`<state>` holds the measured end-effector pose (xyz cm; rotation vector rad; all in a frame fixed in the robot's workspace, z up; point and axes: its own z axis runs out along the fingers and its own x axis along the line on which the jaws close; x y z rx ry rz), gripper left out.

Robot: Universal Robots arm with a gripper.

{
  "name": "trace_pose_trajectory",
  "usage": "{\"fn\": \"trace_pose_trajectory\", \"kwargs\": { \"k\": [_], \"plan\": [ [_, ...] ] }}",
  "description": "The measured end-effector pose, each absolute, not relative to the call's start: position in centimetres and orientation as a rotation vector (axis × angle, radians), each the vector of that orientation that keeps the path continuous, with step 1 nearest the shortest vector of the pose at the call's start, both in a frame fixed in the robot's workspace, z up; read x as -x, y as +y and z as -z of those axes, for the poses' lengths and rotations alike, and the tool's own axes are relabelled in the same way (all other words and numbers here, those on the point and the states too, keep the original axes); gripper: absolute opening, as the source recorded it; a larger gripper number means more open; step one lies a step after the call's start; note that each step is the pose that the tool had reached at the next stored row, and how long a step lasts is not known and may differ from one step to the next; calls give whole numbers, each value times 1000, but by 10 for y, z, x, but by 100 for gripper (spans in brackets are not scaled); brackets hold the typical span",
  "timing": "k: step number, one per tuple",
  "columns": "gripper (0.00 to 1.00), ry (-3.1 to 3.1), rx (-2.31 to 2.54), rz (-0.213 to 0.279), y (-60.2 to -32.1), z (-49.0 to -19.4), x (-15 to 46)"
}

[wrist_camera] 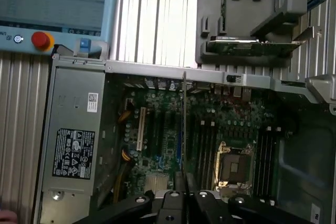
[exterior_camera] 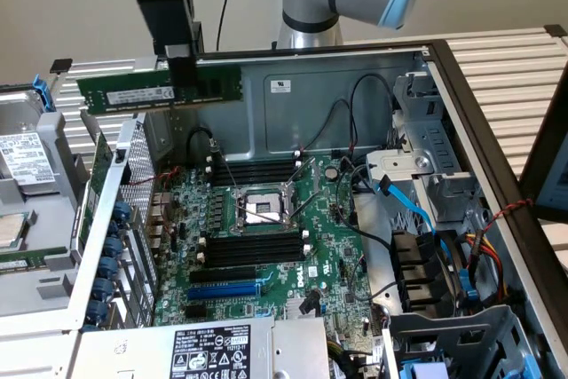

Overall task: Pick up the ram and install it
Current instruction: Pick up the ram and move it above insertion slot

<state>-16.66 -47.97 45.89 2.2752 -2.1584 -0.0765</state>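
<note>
The ram (exterior_camera: 133, 93) is clamped near its middle by the closed gripper (exterior_camera: 182, 73) and held level (seen edge-on from the wrist) above the motherboard (exterior_camera: 328, 246) of an open computer case (exterior_camera: 293, 104). The case is set on a ribbed metal table (exterior_camera: 506, 59), with a beige wall (exterior_camera: 71, 6) behind.

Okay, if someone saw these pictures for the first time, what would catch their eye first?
First, the long green ram stick, gripped level in the black tool above the open grey metal computer case, toward the exterior view's left. Below it lies the green motherboard, with a silver processor socket at its middle and black memory slots on either side.
</note>
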Motion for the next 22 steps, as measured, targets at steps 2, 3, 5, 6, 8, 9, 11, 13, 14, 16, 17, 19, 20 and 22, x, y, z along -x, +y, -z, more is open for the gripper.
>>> {"fn": "trace_pose_trajectory", "kwargs": {
  "k": [2,3,5,6,8,9,11,13,14,16,17,19,20,22],
  "plan": [
    [13,-2158,-2275,77,-478,-457,157],
    [13,-2158,-2275,77,-477,-456,153],
    [13,-2158,-2275,78,-474,-453,145],
    [13,-2157,-2274,79,-471,-451,142],
    [13,-2157,-2274,79,-464,-447,138],
    [13,-2157,-2274,79,-460,-446,136],
    [13,-2157,-2274,80,-453,-442,132],
    [13,-2157,-2273,80,-447,-438,128],
    [13,-2156,-2273,79,-444,-437,126],
    [13,-2155,-2272,77,-438,-433,121],
    [13,-2154,-2271,75,-435,-432,119],
    [13,-2153,-2269,71,-429,-429,114],
    [13,-2152,-2267,68,-426,-428,112],
    [13,-2148,-2263,59,-419,-426,109]
  ]
}}
